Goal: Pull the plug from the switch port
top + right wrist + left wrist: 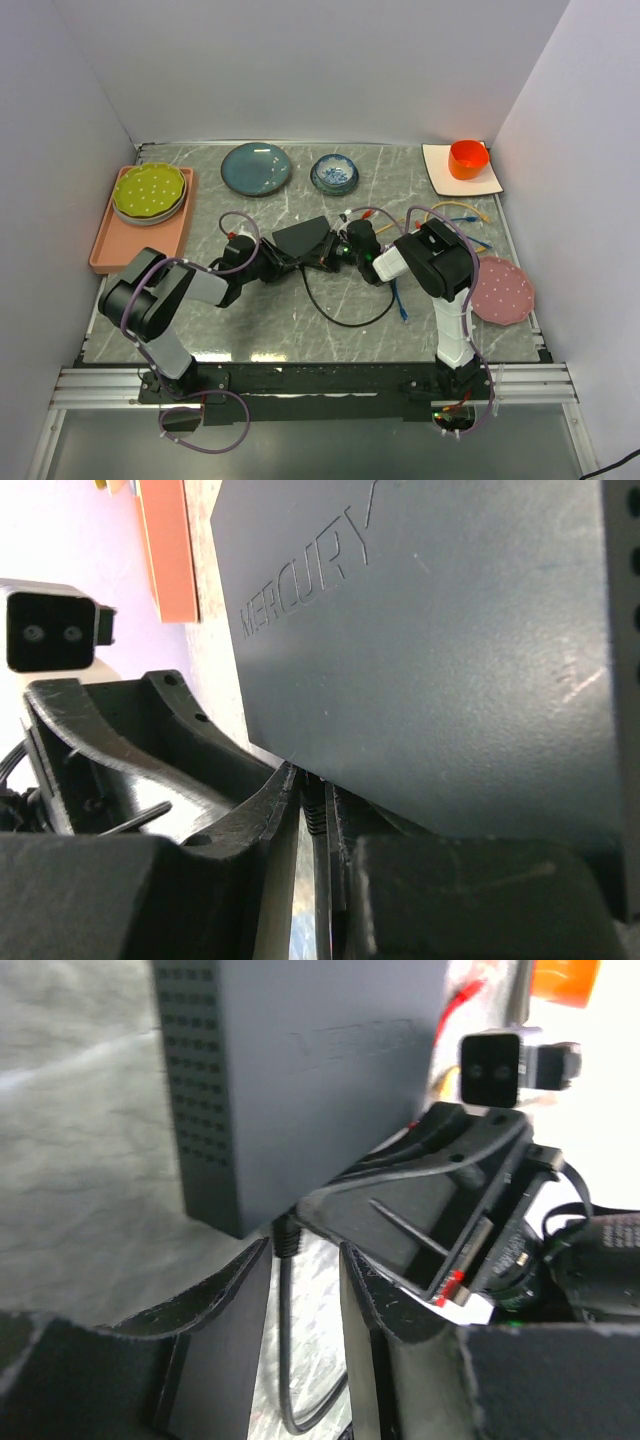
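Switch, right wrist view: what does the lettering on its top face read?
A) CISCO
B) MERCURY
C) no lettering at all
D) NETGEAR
B: the right wrist view shows the word MERCURY set into the dark top face of the switch, near its edge.
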Controlling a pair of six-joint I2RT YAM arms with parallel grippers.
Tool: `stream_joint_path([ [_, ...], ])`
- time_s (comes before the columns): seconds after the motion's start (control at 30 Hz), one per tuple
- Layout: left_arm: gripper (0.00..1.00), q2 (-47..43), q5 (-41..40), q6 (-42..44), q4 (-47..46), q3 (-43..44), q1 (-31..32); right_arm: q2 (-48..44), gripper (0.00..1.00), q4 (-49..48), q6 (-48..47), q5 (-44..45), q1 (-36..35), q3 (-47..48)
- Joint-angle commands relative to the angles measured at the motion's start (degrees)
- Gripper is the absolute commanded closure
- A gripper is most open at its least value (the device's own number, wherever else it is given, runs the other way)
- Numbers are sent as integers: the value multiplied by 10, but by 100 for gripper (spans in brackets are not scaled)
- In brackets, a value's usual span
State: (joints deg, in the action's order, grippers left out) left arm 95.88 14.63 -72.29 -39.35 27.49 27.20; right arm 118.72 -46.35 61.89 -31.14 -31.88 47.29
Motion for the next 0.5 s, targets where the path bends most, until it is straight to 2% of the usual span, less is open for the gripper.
stream_joint_path([
  [0.0,60,3,-18,5,24,14,-4,-9,100,34,-28,4,2,-14],
  [0.17,60,-3,-31,15,64,42,-16,-26,100,33,-39,-7,-3,-42],
  [0.47,60,4,-26,0,43,45,-19,-40,100,13,-50,-23,-18,-103],
])
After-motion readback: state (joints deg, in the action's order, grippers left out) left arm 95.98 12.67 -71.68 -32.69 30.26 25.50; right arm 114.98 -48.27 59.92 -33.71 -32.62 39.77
